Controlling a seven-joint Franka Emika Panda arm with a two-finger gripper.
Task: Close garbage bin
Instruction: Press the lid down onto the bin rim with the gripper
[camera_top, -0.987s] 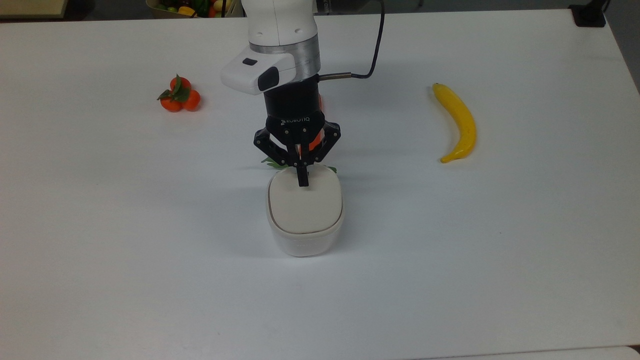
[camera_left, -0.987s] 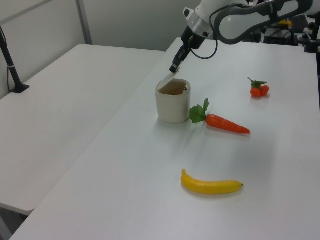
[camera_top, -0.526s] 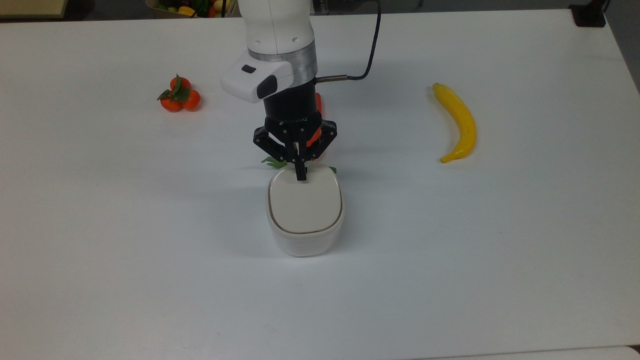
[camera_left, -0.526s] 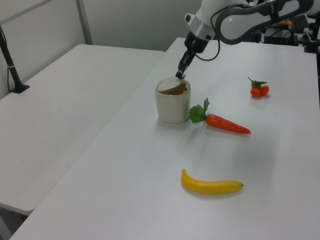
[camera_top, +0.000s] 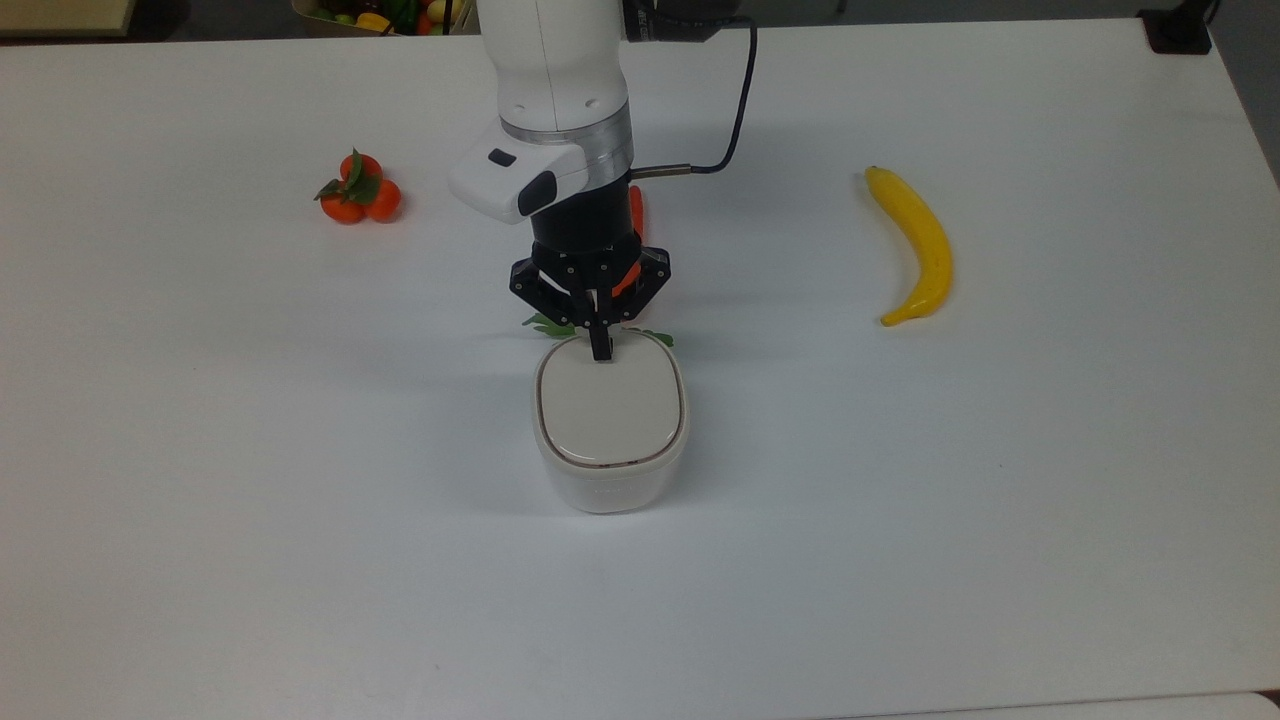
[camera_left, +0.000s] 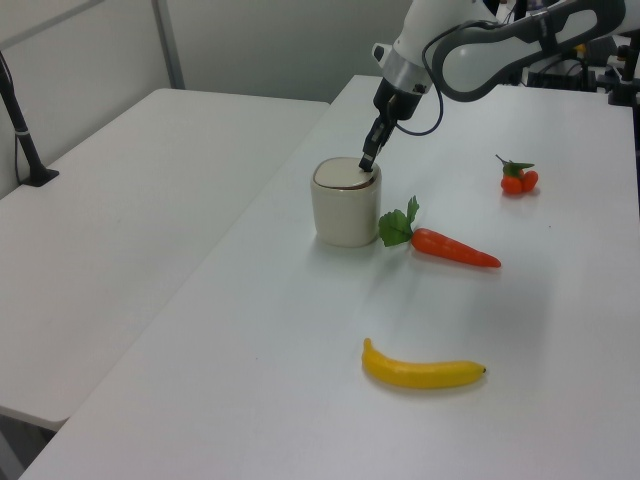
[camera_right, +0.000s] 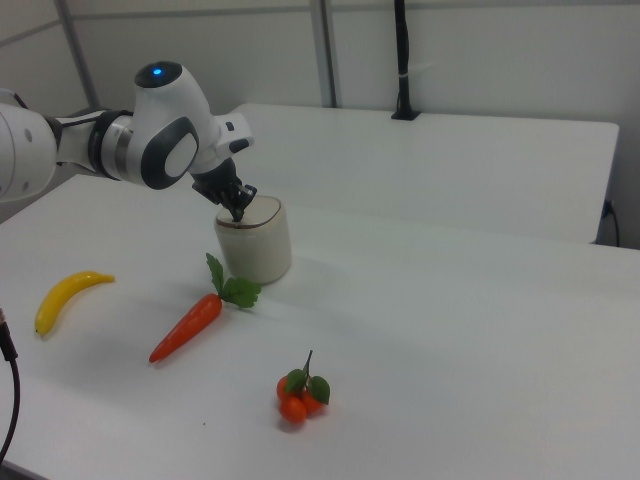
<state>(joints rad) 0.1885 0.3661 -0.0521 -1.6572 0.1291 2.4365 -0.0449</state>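
On garbage bin (camera_top: 610, 440) lid: pinched-together jaws.

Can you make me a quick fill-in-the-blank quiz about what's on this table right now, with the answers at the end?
1. The gripper has its fingertips on the beige ____ of the garbage bin.
2. The carrot's leafy end lies next to the ____.
3. In the top view, the yellow ____ lies toward the top view's right.
4. The cluster of small orange fruits has ____ leaves.

Missing words: lid; garbage bin; banana; green
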